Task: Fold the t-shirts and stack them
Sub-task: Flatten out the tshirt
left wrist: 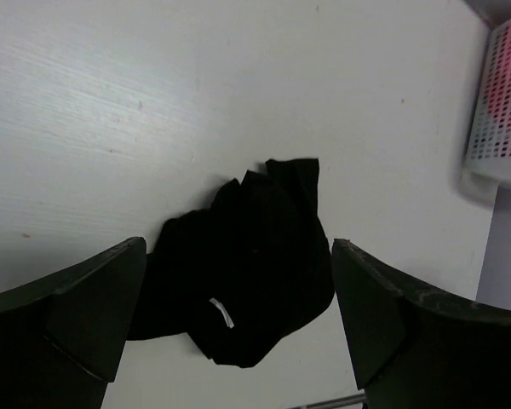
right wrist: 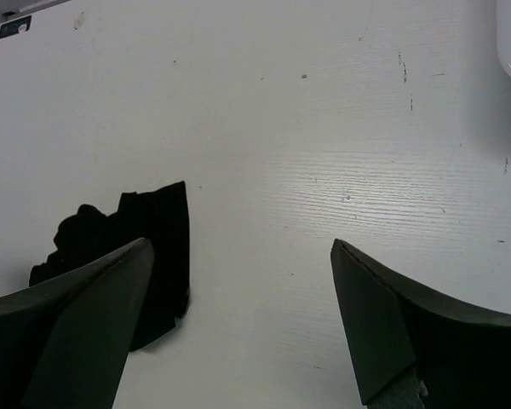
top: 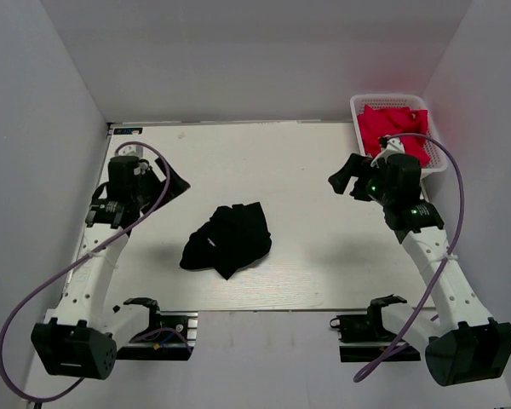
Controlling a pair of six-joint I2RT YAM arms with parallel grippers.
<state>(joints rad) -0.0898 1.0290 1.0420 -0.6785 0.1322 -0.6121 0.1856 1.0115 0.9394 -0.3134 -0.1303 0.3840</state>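
Black t-shirt (top: 226,240) lies crumpled on table (top: 307,162); left gripper (top: 174,183) and right gripper (top: 347,179) hover clear, spread and empty, seemingly poised to grasp.

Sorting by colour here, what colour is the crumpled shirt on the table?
The shirt is black; the left wrist view shows it best.

Blocked at far right corner by white basket (top: 355,111); passable over bare bench (top: 324,243) on every side of the crumpled t-shirt (top: 230,239).
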